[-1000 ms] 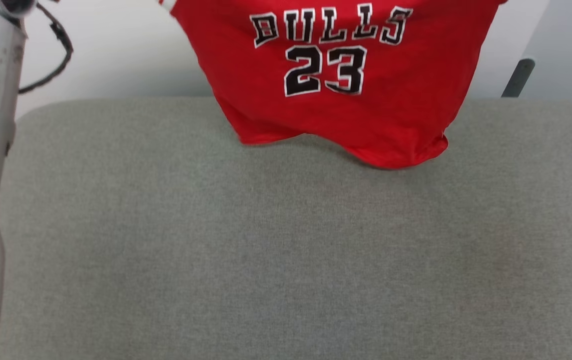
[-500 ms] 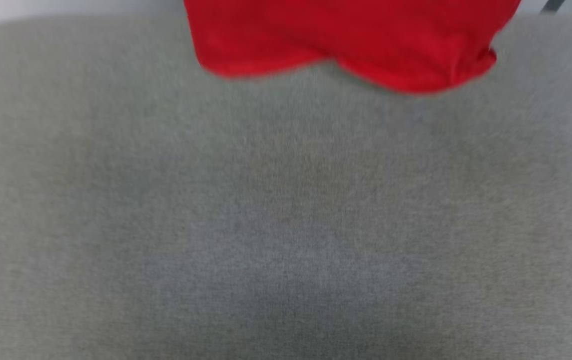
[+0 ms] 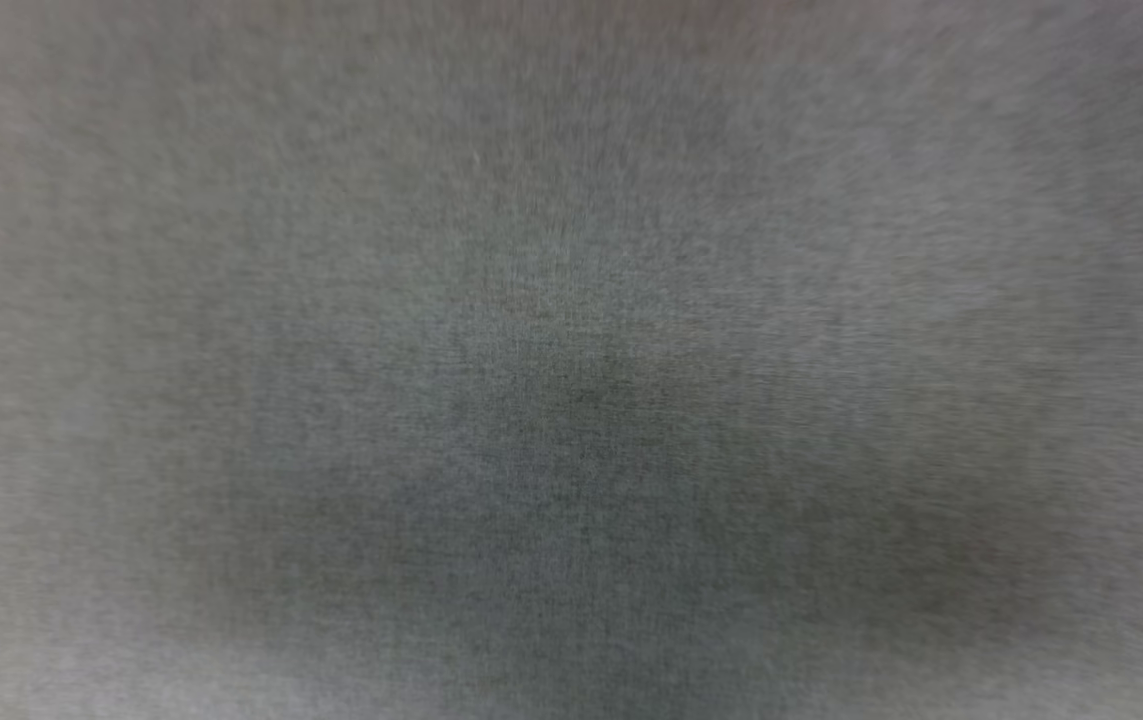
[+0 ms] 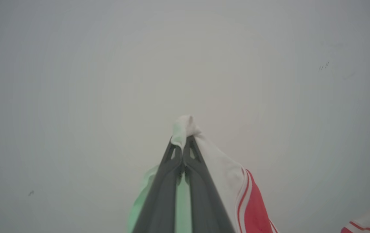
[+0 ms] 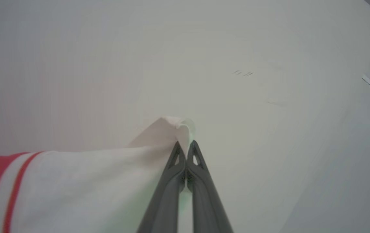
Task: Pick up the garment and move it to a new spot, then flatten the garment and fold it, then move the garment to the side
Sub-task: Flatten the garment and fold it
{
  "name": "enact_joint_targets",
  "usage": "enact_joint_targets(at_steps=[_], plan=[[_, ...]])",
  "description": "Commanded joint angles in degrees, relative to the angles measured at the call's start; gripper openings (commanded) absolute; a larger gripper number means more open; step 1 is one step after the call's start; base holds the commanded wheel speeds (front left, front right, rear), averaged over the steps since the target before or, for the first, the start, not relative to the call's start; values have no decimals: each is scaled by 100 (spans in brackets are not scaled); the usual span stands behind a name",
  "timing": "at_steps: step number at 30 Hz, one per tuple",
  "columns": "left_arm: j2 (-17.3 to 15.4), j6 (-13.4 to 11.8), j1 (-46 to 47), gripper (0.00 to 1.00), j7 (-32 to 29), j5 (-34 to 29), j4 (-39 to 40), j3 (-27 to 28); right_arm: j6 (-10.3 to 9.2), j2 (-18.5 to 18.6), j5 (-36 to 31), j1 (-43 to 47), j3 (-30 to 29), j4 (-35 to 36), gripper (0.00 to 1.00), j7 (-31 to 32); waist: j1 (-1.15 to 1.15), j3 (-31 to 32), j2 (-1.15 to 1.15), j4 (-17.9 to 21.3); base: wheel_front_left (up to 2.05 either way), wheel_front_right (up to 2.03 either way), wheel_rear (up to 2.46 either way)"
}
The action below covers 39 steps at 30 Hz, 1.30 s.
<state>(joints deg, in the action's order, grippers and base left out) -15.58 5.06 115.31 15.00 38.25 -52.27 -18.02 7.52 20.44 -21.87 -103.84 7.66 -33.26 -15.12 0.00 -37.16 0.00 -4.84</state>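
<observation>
In the left wrist view, the left gripper (image 4: 185, 144) sits low in mid-frame, jaws pinched tight together on a white tuft of the garment (image 4: 223, 171). The sleeve falls away toward the lower right, where red-white trim and a wedge of red run off the bottom edge. Over in the right wrist view, the right gripper (image 5: 185, 146) is clamped just the same on a white fold, and the cloth spreads out to the lower left, with red stripes cut by the left edge. Both grippers point at a pale wall (image 5: 269, 97). So the garment looks to be held up by its two sleeves and strung between the arms, which reads as the carry to a new spot. The next move calls for lowering it hem first onto the grey padded surface (image 3: 571, 360) and drawing it out flat, both grips firm. That surface is badly smeared in the head view, and how the garment's body and hem hang, or how high above the padding, cannot be told.
</observation>
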Motion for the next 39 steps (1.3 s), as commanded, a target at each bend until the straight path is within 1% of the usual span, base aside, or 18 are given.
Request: enact_joint_targets(at_steps=[1, 2, 6, 9, 13, 15, 17, 19, 21, 25, 29, 33, 36, 39], plan=[[41, 21, -92, 0, 15, -22, 40, 82, -6, 8, -39, 49, -73, 23, 0, 0, 0, -996, 0, -267, 0, 0, 0], [63, 24, -198, 0, 6, -58, 95, 185, -6, -13, -41, 110, -177, 20, 0, 0, 0, -1105, 0, -287, 0, 0, 0], [130, 80, -533, 0, 10, -304, 231, 426, -6, -109, -114, 383, -247, 13, 0, -2, 0, -1375, 0, -337, 0, 0, 0], [206, 115, -882, 0, 12, -474, 233, 587, -6, -188, -102, 660, -247, -112, 0, -2, 0, -1395, 0, -358, 0, 0, 0], [316, 163, -1260, 0, 13, -624, 36, 704, -6, -282, 50, 978, -246, -515, 0, -2, 0, -1244, 0, -383, 0, 0, 0], [358, 195, -1409, 0, 13, -653, -183, 662, -6, -282, 173, 1050, -128, -621, 0, -4, 0, -1140, 0, -393, 0, 0, 0], [374, 212, -1519, 0, 13, -623, -384, 608, -7, -263, 440, 1181, -65, -671, 0, -3, 0, -1014, 0, -410, 0, 0, 0], [385, 242, -1681, 0, -3, -598, -595, 483, -6, -175, 692, 1358, 127, -646, 0, -3, 0, -845, 0, -446, 0, 0, 0], [431, 245, -1867, 0, -39, -519, -637, 281, -6, -56, 1004, 1553, 272, -545, 0, -3, 0, -613, 0, -498, 0, 0, 0], [433, 248, -2557, 0, -359, 35, -399, -121, -6, 289, 1684, 2268, 601, -394, 0, -3, 0, -15, 0, -570, 0, 0, 0], [220, 247, -3468, 0, -693, 633, 141, -533, -7, 683, 2591, 3152, 991, -169, 0, -2, 0, 676, 0, -595, 0, 0, 0], [-149, 247, -4471, 0, -859, 1089, 714, -793, -6, 1136, 3324, 4143, 1203, 272, 0, 13, 0, 1305, 0, -548, 0, 0, 0], [-483, 247, -5301, 0, -950, 1252, 1192, -970, -6, 1403, 3765, 4992, 1213, 620, 0, 91, 0, 1710, 0, -478, 0, 0, 0], [-745, 249, -6189, 0, -985, 1431, 1673, -997, -6, 1616, 4049, 5888, 1062, 997, 0, 128, 0, 2050, 0, -439, 0, 0, 0]])
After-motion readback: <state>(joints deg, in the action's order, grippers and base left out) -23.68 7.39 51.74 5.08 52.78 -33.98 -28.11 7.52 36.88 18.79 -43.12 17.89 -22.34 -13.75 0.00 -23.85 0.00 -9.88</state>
